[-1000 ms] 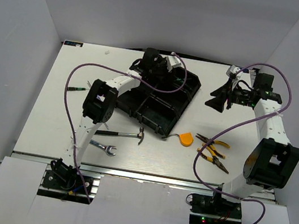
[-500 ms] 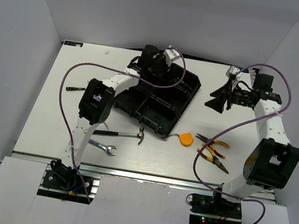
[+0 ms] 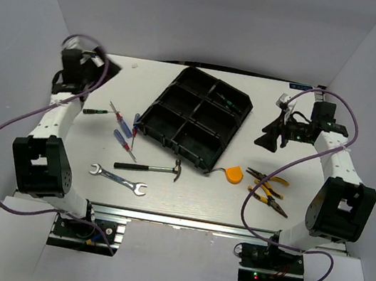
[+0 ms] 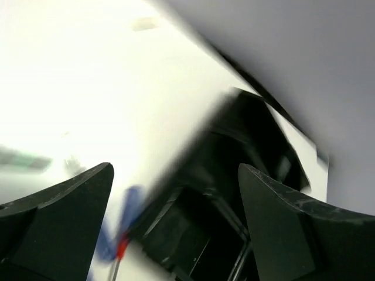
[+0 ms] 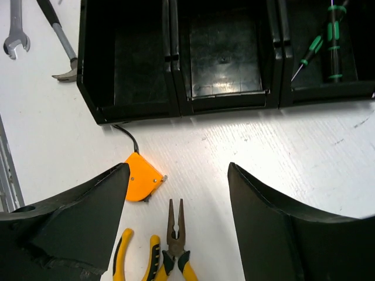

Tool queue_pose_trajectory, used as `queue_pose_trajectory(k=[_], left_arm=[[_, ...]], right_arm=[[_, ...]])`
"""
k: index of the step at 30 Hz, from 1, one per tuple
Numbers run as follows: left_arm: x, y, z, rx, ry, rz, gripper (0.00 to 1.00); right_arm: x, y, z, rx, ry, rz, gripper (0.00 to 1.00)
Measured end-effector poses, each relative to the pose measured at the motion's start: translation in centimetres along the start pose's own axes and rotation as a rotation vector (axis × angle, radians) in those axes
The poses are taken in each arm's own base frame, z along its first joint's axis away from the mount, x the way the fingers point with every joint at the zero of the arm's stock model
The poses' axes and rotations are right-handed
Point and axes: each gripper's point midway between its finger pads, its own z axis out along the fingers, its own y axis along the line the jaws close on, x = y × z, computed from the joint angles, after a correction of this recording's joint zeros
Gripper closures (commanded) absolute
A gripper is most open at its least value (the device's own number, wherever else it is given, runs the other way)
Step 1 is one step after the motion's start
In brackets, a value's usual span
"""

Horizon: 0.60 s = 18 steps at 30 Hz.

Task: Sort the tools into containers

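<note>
Left pincer (image 4: 176,170) swung off the tray (image 3: 194,115), standing apart; right pincer (image 5: 177,170) likewise apart; hammer (image 3: 146,168), likely head-heavy, wanted a mid-handle grip.

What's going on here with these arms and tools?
Two arms are sorting tools into a black tray. Only two black-green screwdrivers lie in a corner compartment. The hammer, wrench, tape measure, pliers and red and blue screwdrivers lie on the table. Both arms' jaws stand open and empty, the left arm off to the left, the right arm beside the tray.
</note>
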Motion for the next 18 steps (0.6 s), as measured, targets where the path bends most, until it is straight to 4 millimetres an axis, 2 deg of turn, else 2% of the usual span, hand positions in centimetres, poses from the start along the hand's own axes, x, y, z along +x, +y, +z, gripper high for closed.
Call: queue_pose_trajectory(k=[2, 3, 5, 8, 11, 14, 18], left_arm=[[0.5, 6.9, -1.5, -0.204, 0.008, -0.198, 0.06], [1.6, 9.4, -2.0, -0.291, 0.029, -0.284, 0.13], [4.3, 12.9, -2.8, -0.441, 0.086, -0.428, 0.17], [7.5, 15.7, -3.0, -0.594, 0.152, -0.555, 0.21], [9.8, 18.0, -2.9, -0.733, 0.186, -0.652, 0.24], [9.9, 19.6, -1.5, -0.825, 0.189, -0.711, 0.31], [9.1, 21.2, 0.5, -0.897, 0.148, -0.755, 0.32]], right_arm=[[0.4, -0.1, 0.2, 0.013, 0.02, 0.011, 0.25], [0.4, -0.3, 0.2, 0.022, 0.027, 0.012, 0.25], [0.4, -0.6, 0.4, 0.04, 0.036, 0.012, 0.25], [0.4, -1.1, 0.4, 0.062, 0.046, 0.019, 0.25], [0.5, -1.5, 0.3, 0.082, 0.055, 0.021, 0.25], [0.6, -1.7, 0.3, 0.093, 0.061, 0.027, 0.25], [0.8, -1.9, 0.3, 0.107, 0.068, 0.035, 0.25]])
